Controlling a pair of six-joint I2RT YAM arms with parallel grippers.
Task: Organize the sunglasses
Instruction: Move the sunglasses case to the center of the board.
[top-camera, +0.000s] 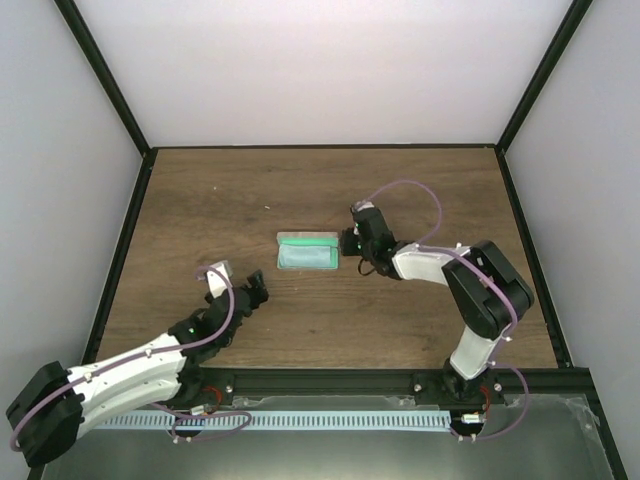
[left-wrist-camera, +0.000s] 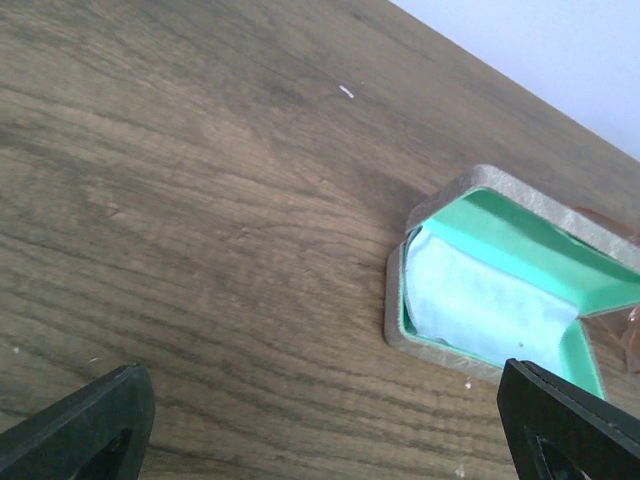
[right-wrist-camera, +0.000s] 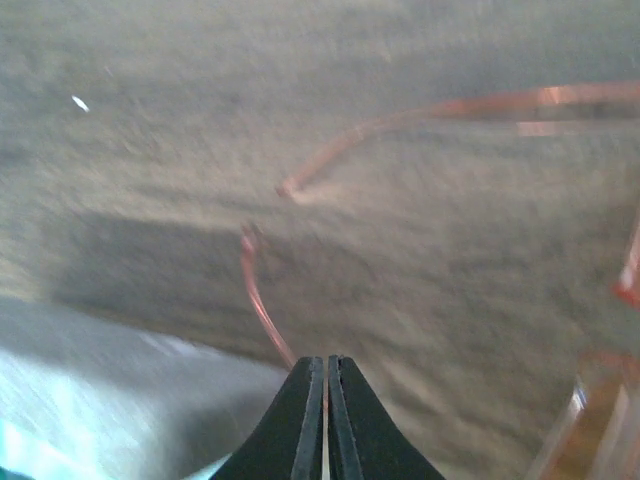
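Observation:
The grey case lies open mid-table, green-lined, with the pale blue cloth lying inside it; it also shows in the left wrist view. My right gripper is at the case's right end. In the right wrist view it is shut on one thin red arm of the sunglasses, just above the wood; the other arm and a lens edge trail to the right. My left gripper is open and empty, left of and nearer than the case, its fingers wide apart.
The brown wooden table is enclosed by black frame posts and white walls. A black rail runs along the near edge by the arm bases. A small white speck lies behind the case.

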